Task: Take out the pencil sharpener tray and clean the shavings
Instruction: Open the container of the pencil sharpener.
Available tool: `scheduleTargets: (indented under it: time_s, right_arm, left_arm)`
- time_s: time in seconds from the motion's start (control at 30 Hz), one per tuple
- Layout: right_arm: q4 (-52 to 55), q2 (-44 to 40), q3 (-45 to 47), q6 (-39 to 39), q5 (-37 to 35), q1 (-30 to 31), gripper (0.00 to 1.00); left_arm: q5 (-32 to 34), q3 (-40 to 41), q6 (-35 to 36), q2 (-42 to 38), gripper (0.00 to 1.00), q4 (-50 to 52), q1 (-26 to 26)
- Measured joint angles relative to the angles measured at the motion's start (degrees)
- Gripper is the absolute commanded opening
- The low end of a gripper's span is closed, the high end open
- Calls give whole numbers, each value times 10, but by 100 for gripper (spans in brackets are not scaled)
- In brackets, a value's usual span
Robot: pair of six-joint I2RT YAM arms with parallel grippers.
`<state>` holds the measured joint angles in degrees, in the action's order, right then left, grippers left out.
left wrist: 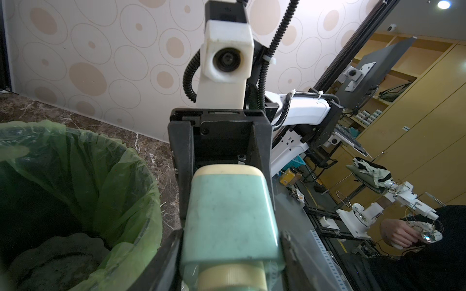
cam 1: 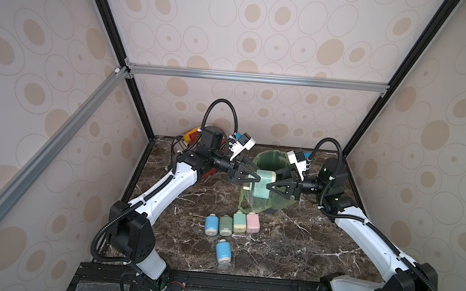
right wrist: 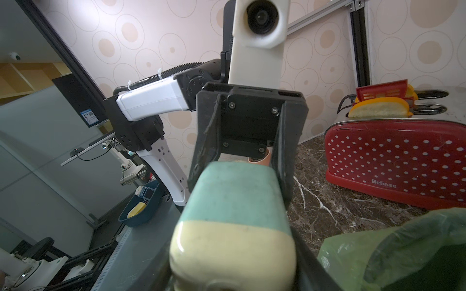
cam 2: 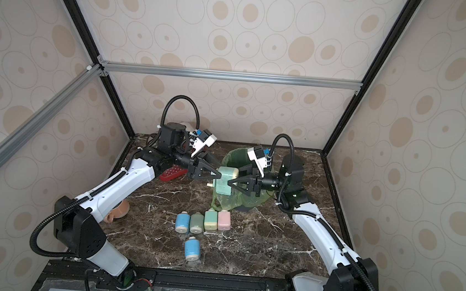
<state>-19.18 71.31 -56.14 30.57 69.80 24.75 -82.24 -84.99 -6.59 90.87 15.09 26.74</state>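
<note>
A mint-green pencil sharpener (cam 1: pixel 261 183) with a cream end (right wrist: pixel 232 252) hangs in the air at the near rim of the green-bagged bin (cam 1: pixel 268 159). My left gripper (cam 1: pixel 256 178) is shut on its left end, where a cream ribbed knob (left wrist: pixel 232 277) shows. From the opposite side my right gripper (cam 1: pixel 270 187) is shut on the cream end. In the wrist views the sharpener (left wrist: pixel 227 214) fills the gap between each pair of fingers. I cannot tell the tray apart from the body. No shavings show.
Several small sharpeners (cam 1: pixel 232 224) lie in a row in front of the bin, with a blue one (cam 1: pixel 223 250) nearer the front. A red dotted toaster (right wrist: pixel 393 161) stands at the back left. A brown cup (cam 2: pixel 118 209) sits under the left arm.
</note>
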Motion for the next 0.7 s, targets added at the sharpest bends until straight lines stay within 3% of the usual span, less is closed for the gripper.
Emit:
scheduleTargets:
  time_s: [0.07, 0.43, 0.53, 0.7]
  right_arm:
    - [-12, 0, 0, 5, -4, 1, 37]
    - [-64, 6, 0, 38, -7, 2, 37]
    - [-74, 9, 2, 48, -6, 2, 37]
    - [-86, 9, 5, 63, 0, 6, 37]
  left_arm:
    - [-17, -7, 9, 0, 98, 12, 2]
    - [-35, -36, 56, 5, 99, 73, 7]
    - [-33, -36, 62, 10, 87, 78, 7]
    - [-26, -41, 67, 22, 44, 83, 7]
